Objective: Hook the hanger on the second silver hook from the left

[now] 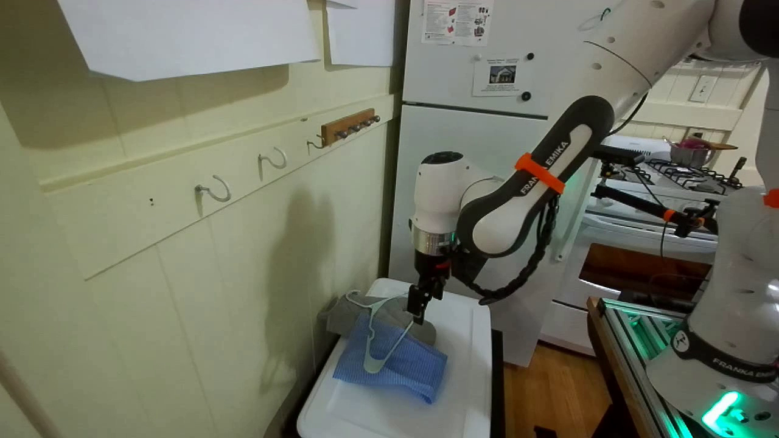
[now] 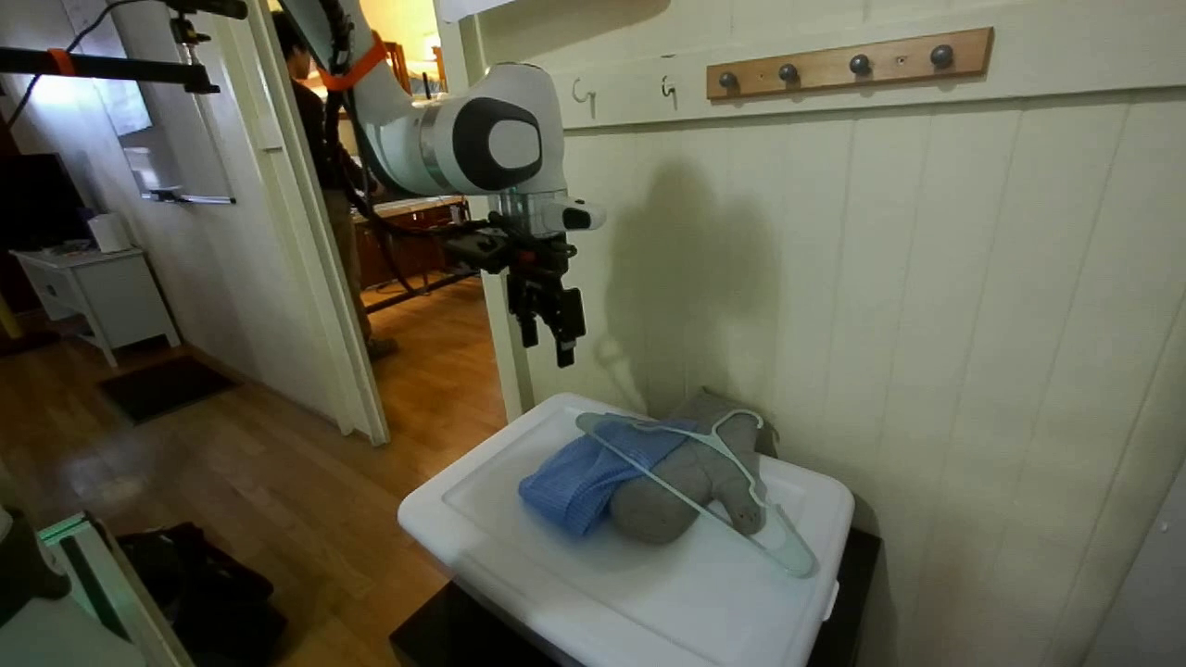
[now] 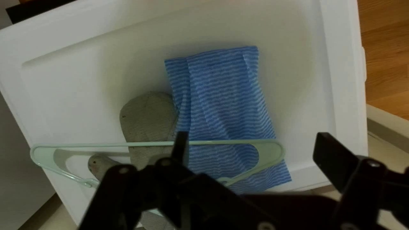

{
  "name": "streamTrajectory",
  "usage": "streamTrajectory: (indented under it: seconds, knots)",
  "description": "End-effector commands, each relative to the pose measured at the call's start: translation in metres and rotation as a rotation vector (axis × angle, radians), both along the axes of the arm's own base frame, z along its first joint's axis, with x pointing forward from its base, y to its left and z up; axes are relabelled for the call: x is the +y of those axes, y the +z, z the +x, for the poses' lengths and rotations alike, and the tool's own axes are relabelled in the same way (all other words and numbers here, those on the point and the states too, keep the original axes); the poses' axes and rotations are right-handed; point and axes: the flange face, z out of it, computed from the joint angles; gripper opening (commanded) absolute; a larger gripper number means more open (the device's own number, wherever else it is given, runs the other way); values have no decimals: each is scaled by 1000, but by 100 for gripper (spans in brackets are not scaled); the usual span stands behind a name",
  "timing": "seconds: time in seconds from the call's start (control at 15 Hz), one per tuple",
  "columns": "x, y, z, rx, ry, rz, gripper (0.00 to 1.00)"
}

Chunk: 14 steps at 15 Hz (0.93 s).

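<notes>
Hanger (image 3: 156, 143) lies below gripper (image 3: 251, 143), jaws wide and empty, its long axis nearly parallel to their closing line.

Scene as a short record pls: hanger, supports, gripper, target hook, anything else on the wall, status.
object: hanger, lying across the blue cloth and grey item, hook end toward the wall
support: white lid, under cloth and grey item
tool: gripper, open, raised above the hanger, holding nothing
target: second silver hook from the left, bare
also on wall: four-knob wooden rack, right of target
status: hanger not yet hooked
</notes>
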Motion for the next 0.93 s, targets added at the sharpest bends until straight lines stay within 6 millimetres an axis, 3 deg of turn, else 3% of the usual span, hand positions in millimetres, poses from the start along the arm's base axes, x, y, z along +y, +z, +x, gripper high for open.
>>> streamTrajectory:
  seconds: [0.0, 0.33, 0.87]
  knots:
    - [0, 1, 1, 0, 1, 1, 100]
    - [2, -26, 21, -122, -73, -52, 100]
    - [5, -90, 63, -190, -88, -61, 100]
